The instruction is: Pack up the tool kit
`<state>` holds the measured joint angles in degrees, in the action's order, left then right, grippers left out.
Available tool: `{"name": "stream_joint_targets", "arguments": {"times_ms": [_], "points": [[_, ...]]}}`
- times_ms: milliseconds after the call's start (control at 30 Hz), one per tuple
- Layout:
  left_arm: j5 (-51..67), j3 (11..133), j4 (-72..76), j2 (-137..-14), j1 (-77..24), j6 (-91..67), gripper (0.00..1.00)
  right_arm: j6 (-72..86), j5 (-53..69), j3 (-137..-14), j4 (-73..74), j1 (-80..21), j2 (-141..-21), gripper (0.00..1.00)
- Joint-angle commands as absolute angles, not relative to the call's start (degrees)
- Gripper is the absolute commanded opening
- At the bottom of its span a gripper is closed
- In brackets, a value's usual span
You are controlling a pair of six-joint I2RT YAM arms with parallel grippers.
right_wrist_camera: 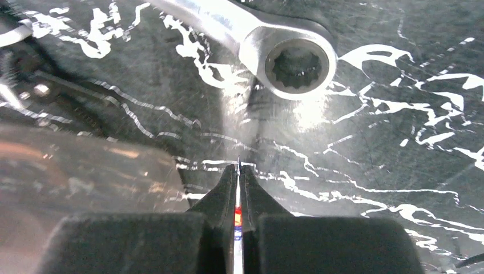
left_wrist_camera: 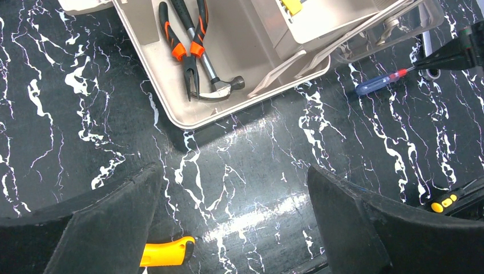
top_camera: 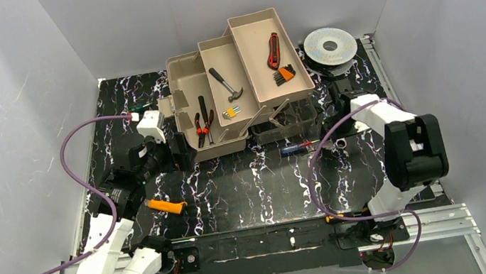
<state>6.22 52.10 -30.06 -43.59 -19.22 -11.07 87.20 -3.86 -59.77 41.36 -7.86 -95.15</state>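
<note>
Partly packed: right gripper [right_wrist_camera: 238, 171] pinches blue screwdriver [left_wrist_camera: 376, 84], left gripper [left_wrist_camera: 233, 177] gapes empty; wrench [right_wrist_camera: 259, 45] ahead and orange-handled tool [left_wrist_camera: 165, 252] await toolbox [left_wrist_camera: 240, 40].

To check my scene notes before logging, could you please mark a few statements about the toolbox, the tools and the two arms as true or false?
1. The right arm's jaws are shut on the blue screwdriver. True.
2. The left arm's jaws hold the orange-handled tool. False: they stand open and empty, and the tool lies on the table.
3. A hammer lies in the middle tray of the toolbox. True.
4. The wire spool sits inside the toolbox. False: it stands outside, to the toolbox's right.
</note>
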Motion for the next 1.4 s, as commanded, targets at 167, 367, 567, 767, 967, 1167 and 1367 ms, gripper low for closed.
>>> {"name": "stream_joint_targets", "arguments": {"times_ms": [167,367,567,767,967,1167,1367], "points": [[5.57,51.84,-30.92,-43.22,-18.94,-10.55,1.0,79.09,-8.52,-53.21,36.16,-6.86,-75.8,0.01],[5.54,51.86,-30.94,-44.02,-18.89,-10.55,0.99,66.83,-9.91,-50.76,32.56,-6.85,-65.33,0.01],[5.69,51.95,-30.94,-45.12,-18.9,-10.55,0.99,58.88,-13.66,-46.16,28.83,-6.85,-50.3,0.01],[6.0,52.42,-30.94,-46.47,-18.82,-10.61,1.0,49.31,-17.24,-45.53,24.36,-6.85,-35.8,0.01],[6.5,52.75,-30.94,-47.68,-18.82,-10.81,0.99,41.2,-16.47,-57.22,24.66,-6.86,-34.92,0.01],[6.14,52.43,-30.94,-47.34,-18.85,-10.81,1.0,39.0,-8.48,-66.5,21.16,-6.86,-39.69,0.01],[6.76,52.56,-30.94,-47.65,-18.85,-10.81,0.99,30.85,6.52,-87.69,22.24,-8.21,-60.92,0.01]]}}
